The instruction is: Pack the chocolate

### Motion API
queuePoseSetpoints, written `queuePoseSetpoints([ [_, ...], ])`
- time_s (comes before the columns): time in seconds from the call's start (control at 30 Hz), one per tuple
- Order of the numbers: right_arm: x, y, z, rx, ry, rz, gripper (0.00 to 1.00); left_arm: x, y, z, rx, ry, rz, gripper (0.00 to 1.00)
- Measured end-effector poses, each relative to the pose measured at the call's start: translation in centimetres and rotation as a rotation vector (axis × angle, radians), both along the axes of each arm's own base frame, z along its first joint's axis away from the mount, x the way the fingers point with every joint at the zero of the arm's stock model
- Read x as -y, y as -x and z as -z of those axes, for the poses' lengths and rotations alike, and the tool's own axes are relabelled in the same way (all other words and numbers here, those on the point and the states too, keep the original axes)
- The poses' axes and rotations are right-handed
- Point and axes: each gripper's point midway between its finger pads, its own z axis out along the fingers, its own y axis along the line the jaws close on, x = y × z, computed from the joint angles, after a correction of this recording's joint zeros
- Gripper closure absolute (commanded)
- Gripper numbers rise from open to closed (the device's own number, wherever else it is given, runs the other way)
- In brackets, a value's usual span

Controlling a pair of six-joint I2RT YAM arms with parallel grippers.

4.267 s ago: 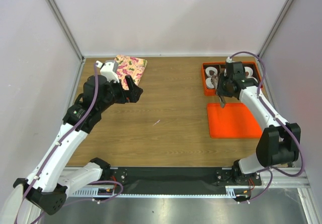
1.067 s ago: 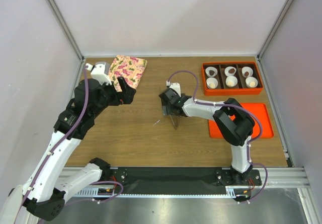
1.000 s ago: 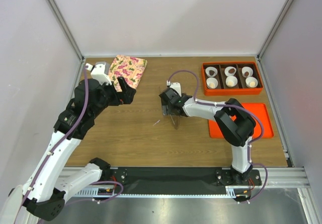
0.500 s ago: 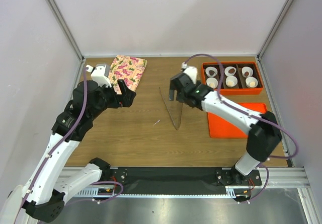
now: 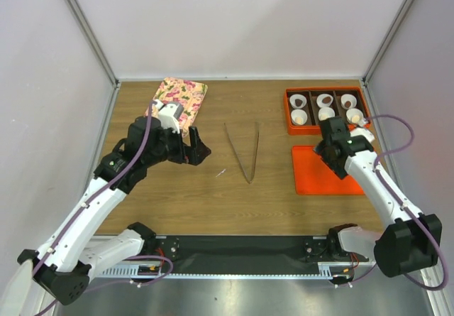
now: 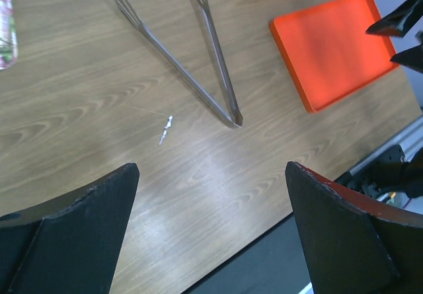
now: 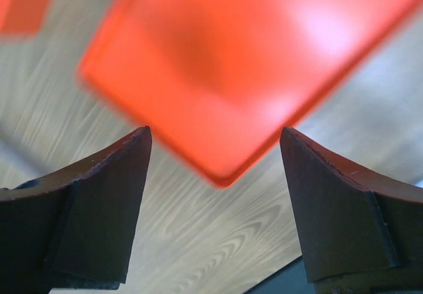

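The orange box [image 5: 288, 110] stands at the back right with several white paper cups in it. Small dark chocolate lumps [image 5: 325, 101] show in the back-row cups, too small to make out clearly. Metal tongs [image 5: 242, 153] lie spread on the table's middle and also show in the left wrist view [image 6: 198, 76]. My left gripper [image 5: 197, 150] is open and empty, left of the tongs, with bare wood between its fingers [image 6: 211, 168]. My right gripper [image 5: 329, 160] is open and empty, above a corner of the flat orange lid [image 7: 218, 56].
The orange lid [image 5: 319, 177] lies in front of the box and shows in the left wrist view [image 6: 330, 43]. A floral cloth [image 5: 183, 94] lies at the back left. A small white scrap [image 5: 221, 172] lies on the wood near the tongs' joint.
My right gripper has let go of the tongs on the table's middle and swung right to the orange lid. My left gripper has moved right and back, toward the tongs.
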Motion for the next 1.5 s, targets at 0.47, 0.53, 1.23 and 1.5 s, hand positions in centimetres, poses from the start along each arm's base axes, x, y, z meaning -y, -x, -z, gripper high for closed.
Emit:
queuePoseSetpoints([
  [0.47, 10.6, 6.9, 6.6, -0.188, -0.024, 0.496, 0.30, 0.0, 0.3, 0.9, 0.002, -0.008, 0.000, 0.00],
  [0.53, 10.2, 7.3, 7.6, -0.207, -0.040, 0.490, 0.30, -0.1, 0.4, 0.9, 0.006, -0.007, -0.002, 0.00],
  [1.23, 8.9, 7.5, 12.6, -0.218, -0.122, 0.514, 0.54, -0.6, 0.2, 0.3, 0.038, -0.005, -0.031, 0.00],
  [1.5, 9.2, 6.8, 12.1, -0.177, -0.114, 0.491, 1.00, -0.9, 0.0, 0.0, 0.052, -0.006, -0.046, 0.00],
])
